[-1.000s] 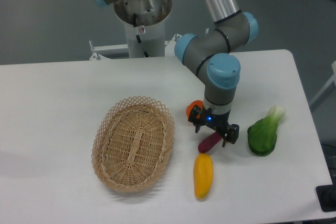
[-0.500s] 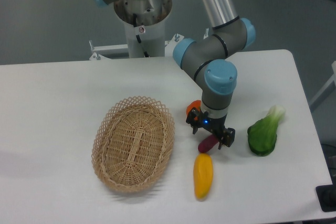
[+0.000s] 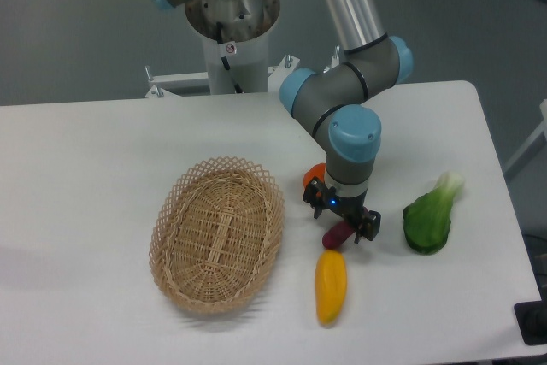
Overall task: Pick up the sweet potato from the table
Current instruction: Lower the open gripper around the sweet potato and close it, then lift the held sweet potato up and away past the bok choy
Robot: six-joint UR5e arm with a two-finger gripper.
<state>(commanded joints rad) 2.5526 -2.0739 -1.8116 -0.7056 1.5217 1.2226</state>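
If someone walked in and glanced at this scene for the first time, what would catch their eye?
Likely the grey and blue arm reaching down mid-table, its gripper low over the small purple sweet potato, whose end peeks out beneath it. Left of that sits a big oval wicker basket. A yellow vegetable lies just in front, a leafy green one to the right.

A robotics lab set up for handling trials.

A grey and blue industrial arm (image 3: 346, 100) rises from a white pedestal (image 3: 232, 32) bolted behind a plain white counter (image 3: 102, 160), over a bare grey floor (image 3: 77, 32). On the counter, a wicker basket (image 3: 217, 233) and a few vegetables, among them a leafy green one (image 3: 430, 220), lie spread out like test props rather than kitchen goods.
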